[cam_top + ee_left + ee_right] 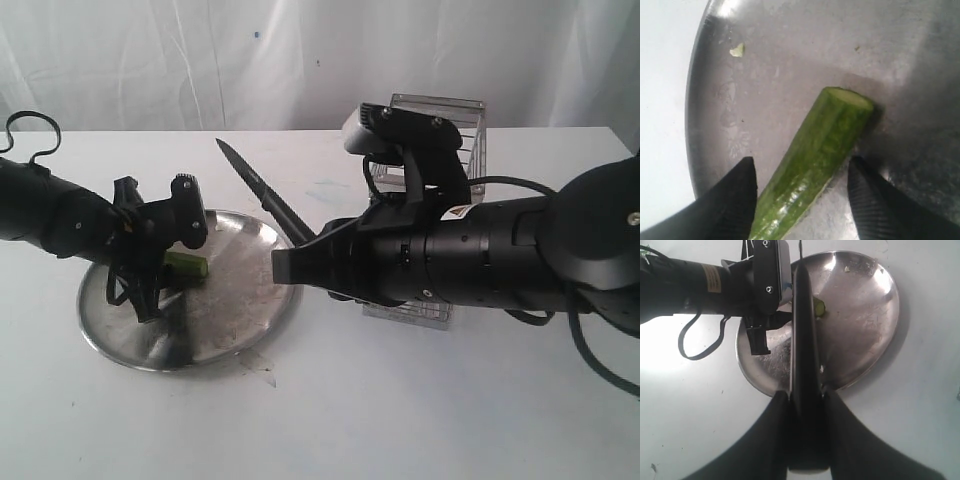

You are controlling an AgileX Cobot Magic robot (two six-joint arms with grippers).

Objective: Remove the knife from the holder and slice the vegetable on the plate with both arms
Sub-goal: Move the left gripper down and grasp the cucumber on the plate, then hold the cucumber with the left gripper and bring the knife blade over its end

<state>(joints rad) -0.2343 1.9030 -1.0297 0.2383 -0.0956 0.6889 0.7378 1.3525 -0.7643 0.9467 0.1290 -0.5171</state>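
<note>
The vegetable (188,265) is a short green piece with a cut pale end (825,135), lying on the steel plate (250,330). My left gripper (801,160) is down over the plate's left side and open. Its fingers (735,195) straddle the vegetable with a gap on each side. My right gripper (807,392) is shut on the dark handle of the knife (255,180). The blade points up and back-left above the plate's far rim. In the right wrist view the knife (802,330) runs over the plate (865,315) beside the vegetable (819,307). The wire holder (470,140) stands behind the right arm.
The white tabletop (400,400) surrounds the plate, with a white curtain behind. A pale scrap (265,375) lies on the table by the plate's near rim, and another small scrap (737,49) on the plate. The bulky right arm (480,265) stretches across in front of the holder.
</note>
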